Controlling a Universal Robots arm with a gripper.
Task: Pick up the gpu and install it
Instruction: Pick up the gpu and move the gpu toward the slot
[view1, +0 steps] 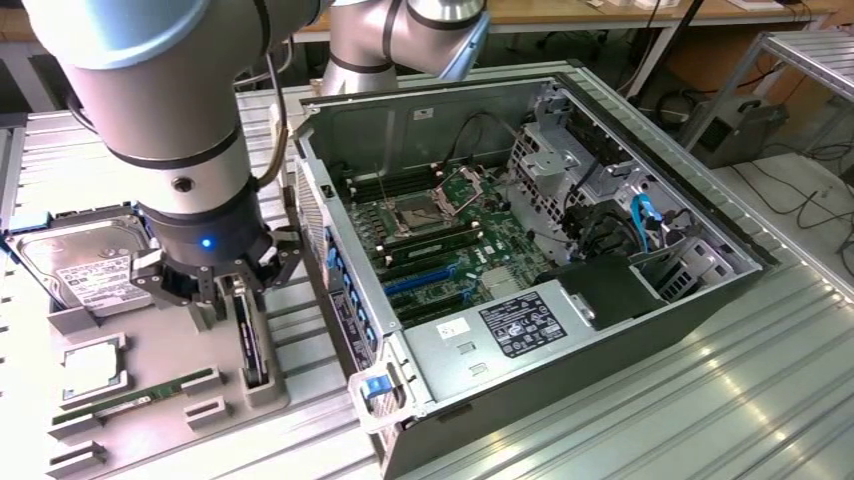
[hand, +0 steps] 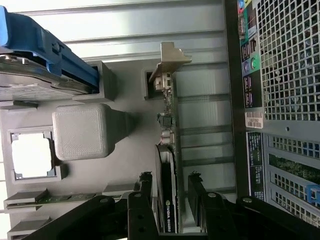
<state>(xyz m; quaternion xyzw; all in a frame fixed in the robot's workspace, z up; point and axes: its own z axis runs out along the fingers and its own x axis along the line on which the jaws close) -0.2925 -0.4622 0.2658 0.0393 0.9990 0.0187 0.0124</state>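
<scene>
The gpu (view1: 250, 345) is a thin black card that stands on its edge in a slot of the grey holder tray (view1: 160, 340), at the exterior view's left. In the wrist view the gpu (hand: 167, 205) shows its silvery bracket (hand: 170, 60) at the far end. My gripper (view1: 227, 295) hangs right over the card. In the wrist view my gripper (hand: 170, 177) is open, with one black finger (hand: 146, 182) on each side of the card and a small gap on both sides. Nothing is held.
The tray also carries a hard drive (view1: 87, 270), a processor (view1: 87, 368) and a green memory stick (view1: 140, 390). The open computer case (view1: 534, 250) lies beside it, motherboard with blue slots (view1: 420, 280) exposed. Its perforated rear panel (hand: 285, 100) is close to the card.
</scene>
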